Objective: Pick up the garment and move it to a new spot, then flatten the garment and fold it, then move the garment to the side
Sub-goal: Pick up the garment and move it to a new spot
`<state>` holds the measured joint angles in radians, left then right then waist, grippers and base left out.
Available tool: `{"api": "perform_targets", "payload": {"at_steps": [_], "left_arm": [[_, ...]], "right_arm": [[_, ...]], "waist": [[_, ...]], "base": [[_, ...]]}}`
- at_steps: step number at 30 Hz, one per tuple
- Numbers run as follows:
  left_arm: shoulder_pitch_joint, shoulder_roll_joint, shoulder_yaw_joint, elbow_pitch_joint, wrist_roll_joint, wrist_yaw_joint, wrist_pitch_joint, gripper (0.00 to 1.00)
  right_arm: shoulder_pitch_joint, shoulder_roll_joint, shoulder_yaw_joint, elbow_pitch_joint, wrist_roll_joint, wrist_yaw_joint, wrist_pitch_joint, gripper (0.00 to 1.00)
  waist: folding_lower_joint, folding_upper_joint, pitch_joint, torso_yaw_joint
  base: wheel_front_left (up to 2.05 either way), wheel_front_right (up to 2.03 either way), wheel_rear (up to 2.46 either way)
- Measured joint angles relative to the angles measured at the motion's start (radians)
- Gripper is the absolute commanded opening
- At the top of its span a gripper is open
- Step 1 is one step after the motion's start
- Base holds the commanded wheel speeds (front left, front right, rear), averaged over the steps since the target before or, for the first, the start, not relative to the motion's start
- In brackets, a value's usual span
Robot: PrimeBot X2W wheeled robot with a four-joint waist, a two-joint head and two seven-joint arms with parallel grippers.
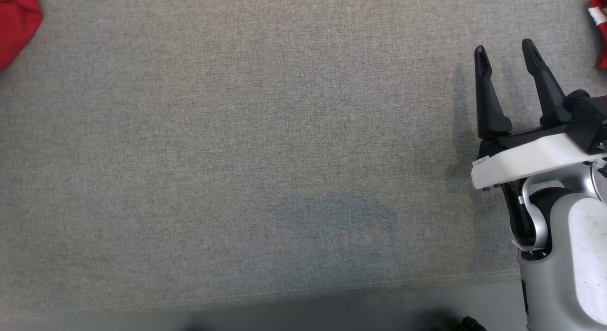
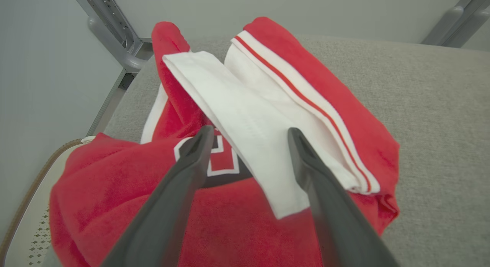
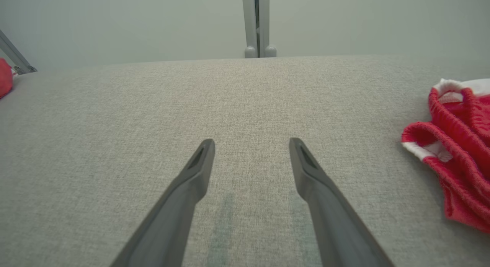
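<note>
Grey fabric covers the table (image 1: 237,155). The red-and-white garment (image 2: 115,190) lies bunched just ahead of and under our left hand (image 2: 250,131), whose fingers stand apart, holding nothing. A second red garment (image 3: 459,163) lies to the right of our right hand (image 1: 504,46), which hovers over the table, fingers apart and empty too.

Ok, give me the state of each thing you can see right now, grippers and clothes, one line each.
left gripper: open, poised over the left red garment, gripping nothing.
right gripper: open, empty, over bare grey surface.
left red garment: folded over itself, white panel on top, lying loose.
right red garment: crumpled, lying on the surface, untouched.
</note>
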<state>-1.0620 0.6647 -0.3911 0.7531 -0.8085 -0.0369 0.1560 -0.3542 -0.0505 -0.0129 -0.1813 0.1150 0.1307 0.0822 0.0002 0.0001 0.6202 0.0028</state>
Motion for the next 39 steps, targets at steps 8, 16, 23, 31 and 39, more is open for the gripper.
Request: {"api": "perform_targets", "payload": {"at_steps": [8, 16, 23, 31, 39], "left_arm": [[-0.042, -0.043, -0.016, 0.106, 0.01, 0.012, -0.032, 1.0], [-0.071, -0.072, -0.031, 0.16, 0.012, -0.017, -0.062, 0.0], [-0.085, -0.081, -0.058, 0.202, 0.022, -0.051, -0.087, 0.0], [-0.117, -0.105, -0.091, 0.168, 0.016, -0.083, -0.096, 0.0], [-0.132, -0.147, -0.191, -0.012, -0.037, -0.091, -0.063, 0.0]], "right_arm": [[-0.006, -0.005, 0.005, -0.023, -0.003, 0.0, 0.018, 1.0], [-0.006, -0.008, -0.002, -0.021, -0.004, 0.0, 0.015, 1.0], [-0.01, -0.005, -0.002, 0.012, 0.006, 0.0, -0.005, 1.0], [-0.005, -0.002, -0.012, 0.057, 0.016, 0.0, -0.033, 1.0], [0.022, -0.001, -0.017, 0.107, 0.035, 0.0, -0.06, 1.0]], "waist": [[0.0, 0.0, 0.033, -0.002], [-0.0001, 0.0, 0.027, -0.008], [-0.0001, 0.0, 0.001, -0.017], [-0.0002, 0.0, -0.061, -0.017], [-0.0002, 0.0, -0.154, -0.014]], "base": [[0.0, 0.0, 0.0], [0.0, 0.0, 0.0], [0.0, 0.0, 0.0], [0.0, 0.0, 0.0], [0.0, 0.0, 0.0]]}}
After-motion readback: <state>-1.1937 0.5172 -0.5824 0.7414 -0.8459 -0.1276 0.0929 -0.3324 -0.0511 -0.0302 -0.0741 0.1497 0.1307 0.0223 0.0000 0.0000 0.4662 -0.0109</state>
